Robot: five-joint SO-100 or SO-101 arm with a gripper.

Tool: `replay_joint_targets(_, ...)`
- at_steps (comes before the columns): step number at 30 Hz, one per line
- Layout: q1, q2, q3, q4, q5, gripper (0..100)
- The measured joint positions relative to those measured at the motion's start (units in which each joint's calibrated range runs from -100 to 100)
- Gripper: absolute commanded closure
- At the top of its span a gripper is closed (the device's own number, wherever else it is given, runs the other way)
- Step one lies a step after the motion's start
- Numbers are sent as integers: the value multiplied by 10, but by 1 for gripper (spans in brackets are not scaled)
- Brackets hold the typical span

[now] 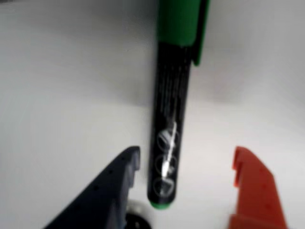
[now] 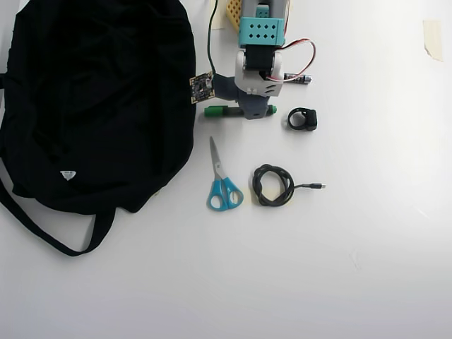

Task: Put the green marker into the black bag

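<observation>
In the wrist view, the gripper (image 1: pixel 186 164) fills the bottom of the frame: a dark finger at lower left and an orange finger at lower right, spread apart with nothing clamped between them. The green marker (image 1: pixel 167 129) lies flat on the white tabletop (image 1: pixel 62 95) in that gap, running up the frame from its green end at the bottom to its green cap at the top edge. The dark finger sits just beside the barrel and may be touching it; the orange one stands clearly apart. I judge the fingers are set astride the barrel so that closing them would pinch it across its narrow width.

In the overhead view, the arm reaches down from the top centre and hides the middle of the marker (image 2: pixel 217 111); its green end pokes out at the left and a little green shows at the right. The black bag (image 2: pixel 99 92) fills the upper left of the frame, its edge just beside the marker's left end, so the carry looks short. Its straps trail toward the lower left.

Farther off, toward the centre of the frame, lie blue-handled scissors (image 2: pixel 222 185), a coiled black cable (image 2: pixel 274 186) and a small black ring-shaped object (image 2: pixel 302 119), all clear of the route to the bag.
</observation>
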Motion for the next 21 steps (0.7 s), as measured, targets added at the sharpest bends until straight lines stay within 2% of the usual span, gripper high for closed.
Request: replay_joint_targets(21,32,56,0,-47,0,75)
